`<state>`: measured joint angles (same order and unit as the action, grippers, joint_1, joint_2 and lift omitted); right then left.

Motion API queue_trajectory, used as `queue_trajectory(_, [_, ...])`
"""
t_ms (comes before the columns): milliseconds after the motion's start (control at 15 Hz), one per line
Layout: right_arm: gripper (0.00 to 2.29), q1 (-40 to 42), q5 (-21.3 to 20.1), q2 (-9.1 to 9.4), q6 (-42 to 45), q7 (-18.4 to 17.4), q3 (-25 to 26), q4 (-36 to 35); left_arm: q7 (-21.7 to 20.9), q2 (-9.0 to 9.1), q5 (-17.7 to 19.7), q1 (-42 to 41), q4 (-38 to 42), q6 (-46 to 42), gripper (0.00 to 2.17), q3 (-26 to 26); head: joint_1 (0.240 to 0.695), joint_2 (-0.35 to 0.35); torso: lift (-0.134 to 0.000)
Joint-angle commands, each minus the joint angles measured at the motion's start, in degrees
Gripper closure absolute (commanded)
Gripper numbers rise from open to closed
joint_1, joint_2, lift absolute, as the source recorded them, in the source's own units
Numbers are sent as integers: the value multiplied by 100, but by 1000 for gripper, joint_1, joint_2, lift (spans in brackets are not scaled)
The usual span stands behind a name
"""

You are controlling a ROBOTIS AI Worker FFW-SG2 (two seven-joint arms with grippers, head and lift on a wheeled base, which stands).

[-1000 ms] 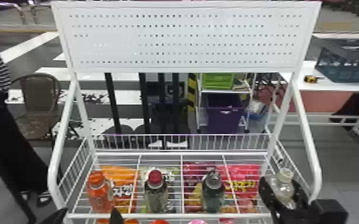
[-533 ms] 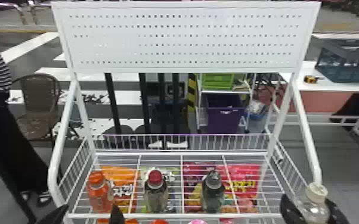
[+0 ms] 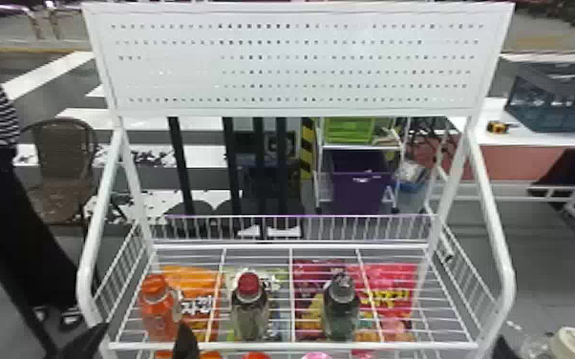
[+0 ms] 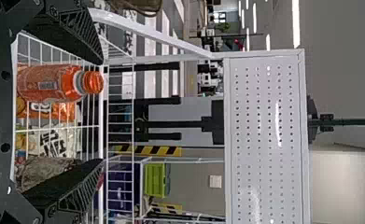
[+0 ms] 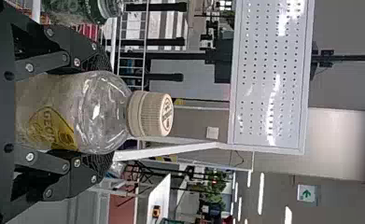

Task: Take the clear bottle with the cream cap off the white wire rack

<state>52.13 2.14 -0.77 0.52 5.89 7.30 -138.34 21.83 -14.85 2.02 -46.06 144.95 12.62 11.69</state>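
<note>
At the bottom right of the head view, the clear bottle's cream cap (image 3: 574,343) shows outside the rack's right side, with part of my right gripper (image 3: 502,348) beside it. In the right wrist view my right gripper (image 5: 103,112) is shut on the clear bottle (image 5: 96,109), a finger on either side below the cream cap. The white wire rack (image 3: 296,344) stands in the middle. My left gripper (image 3: 143,341) is at the rack's front left; in the left wrist view the left gripper (image 4: 101,112) is open, the orange bottle (image 4: 49,84) between its fingers but not held.
On the rack's shelf stand an orange bottle (image 3: 156,310), a red-capped bottle (image 3: 249,310) and a dark-capped bottle (image 3: 341,308), with snack bags (image 3: 396,286) visible through and behind the wires. White side rails (image 3: 492,205) slope down on both sides of the rack.
The clear bottle, held in my right gripper, has moved from the shelf's right end outward to the right and down toward the bottom edge. My left arm has stayed nearly still.
</note>
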Motion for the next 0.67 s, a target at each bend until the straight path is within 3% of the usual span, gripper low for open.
queue_trajectory(0, [1474, 17, 41, 24, 110, 0, -19, 9, 5, 0, 0, -35, 34, 35, 144, 0, 499, 0, 0])
queue_trajectory(600, [1474, 122, 50, 33, 339, 0, -36, -17, 31, 0, -26, -105, 69, 17, 144, 18, 499, 0, 0])
